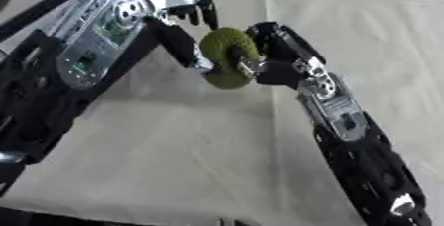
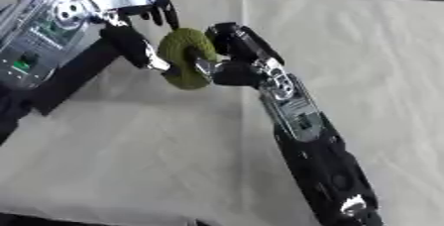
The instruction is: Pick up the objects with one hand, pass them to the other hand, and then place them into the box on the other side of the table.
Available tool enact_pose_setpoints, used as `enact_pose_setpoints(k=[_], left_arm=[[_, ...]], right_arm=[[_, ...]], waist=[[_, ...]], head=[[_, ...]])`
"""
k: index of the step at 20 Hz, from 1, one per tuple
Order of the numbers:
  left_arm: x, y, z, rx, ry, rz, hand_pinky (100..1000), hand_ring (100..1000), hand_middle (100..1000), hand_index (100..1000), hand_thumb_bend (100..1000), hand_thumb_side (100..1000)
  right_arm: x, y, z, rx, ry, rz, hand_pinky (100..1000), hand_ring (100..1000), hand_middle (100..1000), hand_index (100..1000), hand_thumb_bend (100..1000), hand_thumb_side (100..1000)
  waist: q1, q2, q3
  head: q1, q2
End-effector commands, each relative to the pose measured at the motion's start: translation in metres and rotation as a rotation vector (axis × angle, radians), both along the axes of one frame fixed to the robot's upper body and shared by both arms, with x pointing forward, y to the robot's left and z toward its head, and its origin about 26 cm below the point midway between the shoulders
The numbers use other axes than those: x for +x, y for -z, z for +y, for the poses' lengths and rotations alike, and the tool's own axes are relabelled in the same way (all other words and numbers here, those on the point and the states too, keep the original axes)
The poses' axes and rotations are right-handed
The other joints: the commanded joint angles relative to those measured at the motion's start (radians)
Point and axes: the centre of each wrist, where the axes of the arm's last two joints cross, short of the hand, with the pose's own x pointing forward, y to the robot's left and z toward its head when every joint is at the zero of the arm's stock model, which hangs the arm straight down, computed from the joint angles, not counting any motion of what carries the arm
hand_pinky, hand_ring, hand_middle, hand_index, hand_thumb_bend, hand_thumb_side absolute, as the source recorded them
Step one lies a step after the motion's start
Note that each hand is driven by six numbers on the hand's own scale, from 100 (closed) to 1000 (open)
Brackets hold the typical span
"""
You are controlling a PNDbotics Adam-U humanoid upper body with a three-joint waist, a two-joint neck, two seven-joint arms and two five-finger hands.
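While both arms reach in over the tabletop (image 1: 191,160), the two hands meet near the top middle of the view. Between them is a round, green, fuzzy thing (image 1: 227,54). It looks a bit like a flat ball or a thick ring, and it is held up in the air, above the pale cloth that covers the tabletop.

The right hand (image 1: 276,54) comes up from the lower right. Its black fingers curl around the right side of the green thing, and a silver fingertip presses on its front. This hand is holding the green thing.

The left hand (image 1: 178,27) comes in from the upper left. One long dark finger with a silver tip reaches down and touches the left side of the green thing. Its other fingers are bent and hang just above the green thing, not around it. I cannot tell if this hand is truly gripping it or only touching it.

The left arm (image 1: 91,46) is big and silver with a green part showing inside. The right arm (image 2: 304,121) is long and mostly black.
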Motion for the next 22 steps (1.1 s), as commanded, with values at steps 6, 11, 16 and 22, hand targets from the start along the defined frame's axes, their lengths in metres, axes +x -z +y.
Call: enact_pose_setpoints(k=[6,11,16,22], left_arm=[[-0.0051,-0.01,-0.0009,-0.061,0.0,0.066,815,730,678,644,336,278],[-0.0058,-0.01,-0.001,-0.075,-0.007,0.086,808,719,665,613,306,270],[-0.0067,-0.0098,-0.0009,-0.072,-0.007,0.092,799,708,649,575,315,193],[-0.0073,-0.0098,-0.0013,-0.052,-0.003,0.094,787,688,620,505,335,100]], right_arm=[[-0.0015,-0.0168,0.0013,0.007,-0.018,-0.052,623,477,309,403,212,100],[-0.0015,-0.0163,0.001,0.006,-0.02,-0.05,621,476,308,402,216,100],[-0.0013,-0.0159,0.0008,0.006,-0.017,-0.047,619,476,308,401,219,100],[-0.0011,-0.0156,0.0008,0.008,-0.015,-0.046,616,475,308,400,224,100]], waist=[[0.001,-0.015,0.0],[0.0,-0.016,-0.002],[0.0,-0.016,-0.002],[-0.001,-0.016,-0.003]], head=[[0.001,0.004],[0.004,0.005],[0.007,0.005],[0.008,0.006]])
